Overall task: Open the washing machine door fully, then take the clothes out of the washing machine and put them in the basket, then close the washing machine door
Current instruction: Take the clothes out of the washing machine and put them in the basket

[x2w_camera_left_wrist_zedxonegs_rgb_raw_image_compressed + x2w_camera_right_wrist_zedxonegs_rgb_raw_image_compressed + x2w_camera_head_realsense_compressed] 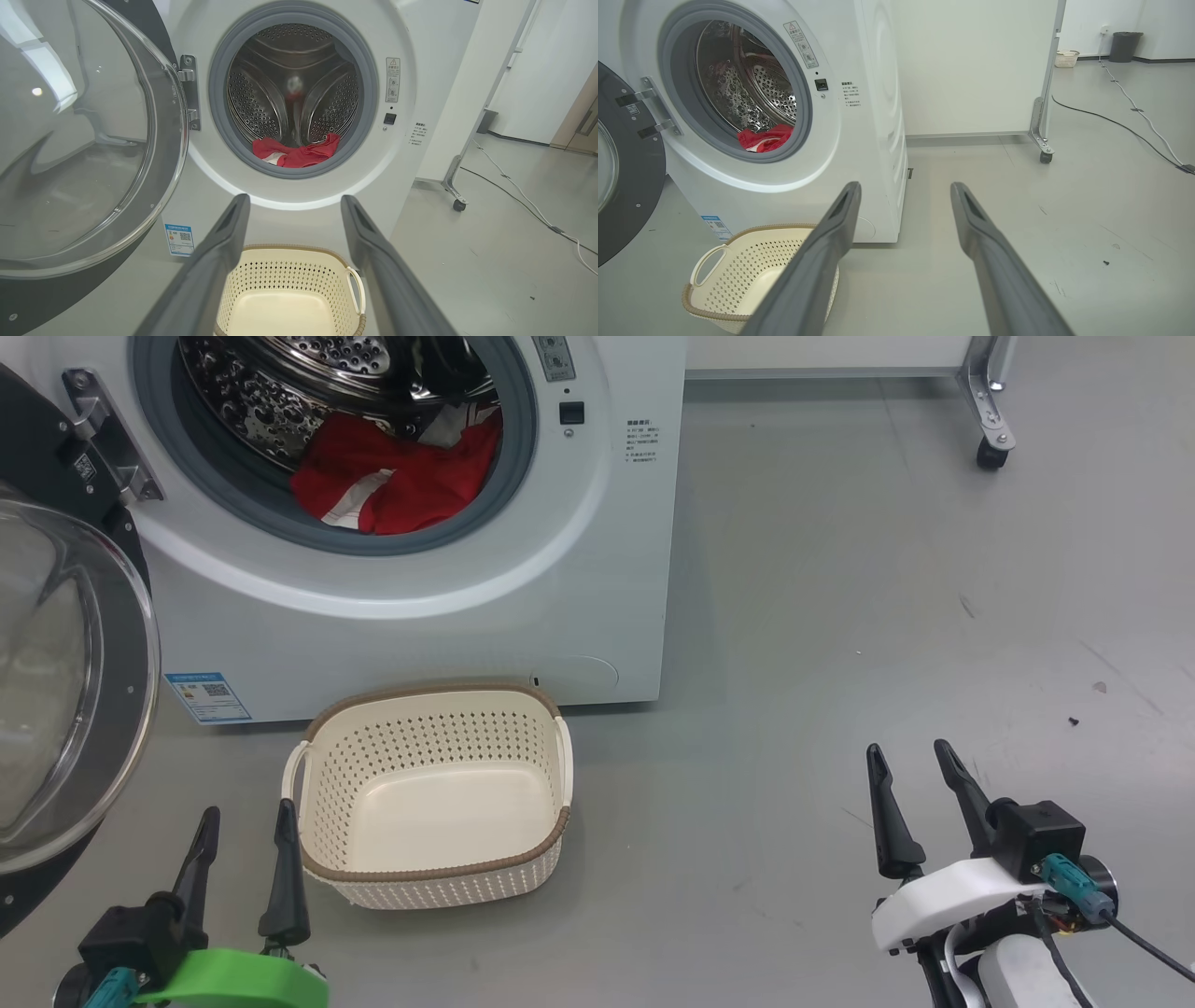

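Observation:
The white washing machine (420,625) stands with its round port uncovered. Its black door (65,681) with the clear glass bowl is swung wide to the left (79,140). Red clothes (397,476) with white stripes lie at the bottom of the steel drum (296,151) (766,138). The cream basket (434,882) sits on the floor just before the machine, with nothing in it (289,280) (733,275). My left gripper (247,817) is open low at the basket's left corner. My right gripper (910,751) is open over bare floor, far right of the basket.
Grey floor (840,616) spreads to the right of the machine. A white panel on a castor (990,453) stands at the back right. Cables (1134,126) run across the floor farther off, with a dark bin (1125,46) and a small basket by the far wall.

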Available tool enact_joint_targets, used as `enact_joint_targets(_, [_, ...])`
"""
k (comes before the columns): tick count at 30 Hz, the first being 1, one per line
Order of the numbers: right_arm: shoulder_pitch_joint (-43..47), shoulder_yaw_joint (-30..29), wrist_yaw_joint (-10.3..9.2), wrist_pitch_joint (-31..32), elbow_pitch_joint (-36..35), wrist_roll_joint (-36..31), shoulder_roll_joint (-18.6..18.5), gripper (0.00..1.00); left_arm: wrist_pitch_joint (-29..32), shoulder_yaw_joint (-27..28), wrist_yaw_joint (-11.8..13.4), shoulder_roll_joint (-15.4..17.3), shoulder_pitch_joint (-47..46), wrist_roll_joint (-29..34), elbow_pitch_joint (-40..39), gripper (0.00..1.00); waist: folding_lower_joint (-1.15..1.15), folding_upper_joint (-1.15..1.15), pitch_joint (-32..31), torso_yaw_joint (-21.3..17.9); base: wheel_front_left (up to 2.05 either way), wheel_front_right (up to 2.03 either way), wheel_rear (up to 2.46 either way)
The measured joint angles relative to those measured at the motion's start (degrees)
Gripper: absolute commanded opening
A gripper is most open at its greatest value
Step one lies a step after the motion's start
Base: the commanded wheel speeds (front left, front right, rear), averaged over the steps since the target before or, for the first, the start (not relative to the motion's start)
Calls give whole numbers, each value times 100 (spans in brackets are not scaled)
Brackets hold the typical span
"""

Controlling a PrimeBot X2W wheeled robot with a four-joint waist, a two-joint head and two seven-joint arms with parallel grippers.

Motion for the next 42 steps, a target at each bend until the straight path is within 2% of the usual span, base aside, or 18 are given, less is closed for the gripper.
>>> enact_joint_targets(42, [1,-19,19,0,110,-58,40,100,0,20,-52,19,18,107,-103,100,0,0,-98,13,84,-84,0])
